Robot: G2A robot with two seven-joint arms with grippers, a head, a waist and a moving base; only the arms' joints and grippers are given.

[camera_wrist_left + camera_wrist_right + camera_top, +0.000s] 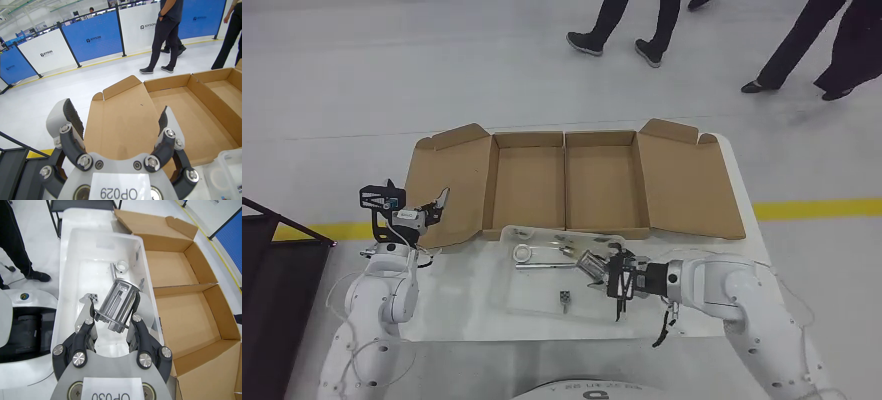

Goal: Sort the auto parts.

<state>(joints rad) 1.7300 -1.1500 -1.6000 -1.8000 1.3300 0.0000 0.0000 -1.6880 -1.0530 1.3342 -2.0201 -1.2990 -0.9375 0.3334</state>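
Observation:
My right gripper (114, 301) is shut on a grey ribbed metal cylinder housing (118, 300), holding it tilted above the clear plastic bin (65, 275). From above, that gripper (600, 270) sits over the bin's (532, 305) right part with the housing (592, 265) in it. A metal ring (122, 266), a rod and a small perforated block (94, 298) lie on the bin floor. My left gripper (117, 115) stands open and empty over the left flap of the cardboard box (121, 121), seen from above at the table's left side (427, 210).
The cardboard box (587, 185) has two empty compartments and spread flaps behind the bin. A black frame (272, 290) stands left of the table. People walk on the floor beyond the table.

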